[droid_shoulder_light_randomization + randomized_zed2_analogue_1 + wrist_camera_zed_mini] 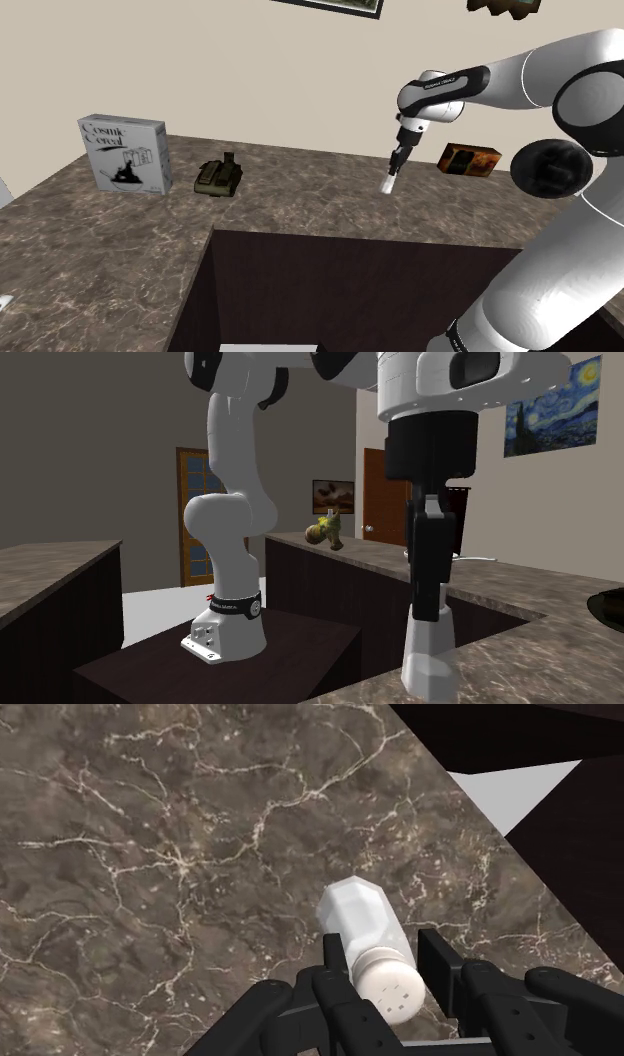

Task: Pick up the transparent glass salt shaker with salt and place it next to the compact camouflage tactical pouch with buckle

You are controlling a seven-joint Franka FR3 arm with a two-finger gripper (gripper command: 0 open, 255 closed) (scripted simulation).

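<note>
**Tool gripped the salt shaker near its top**

Tool (385, 959) fingers were closed most of the way, one on each side of the clear glass salt shaker with white salt and a white cap (362, 919). They pinched it just under the cap. That was likely so the shaker hung straight down and no salt spilled. In the shoulder view the tool (396, 165) held the shaker (389, 183) low over the brown marble bench (300, 205). I could not tell if its bottom touched the bench.

The small green and brown camouflage pouch with a buckle (218, 178) sat well apart from the shaker, toward the shoulder view's left. It lay flat, with a white cereal box (125, 152) near it on the far side. The bench between shaker and pouch was bare, so I think the way across looked easy. A small brown box (470, 160) sat the other way, out of the path. The bench edge dropped off into a dark gap near the stand, so the shaker would do best staying back from it.
</note>
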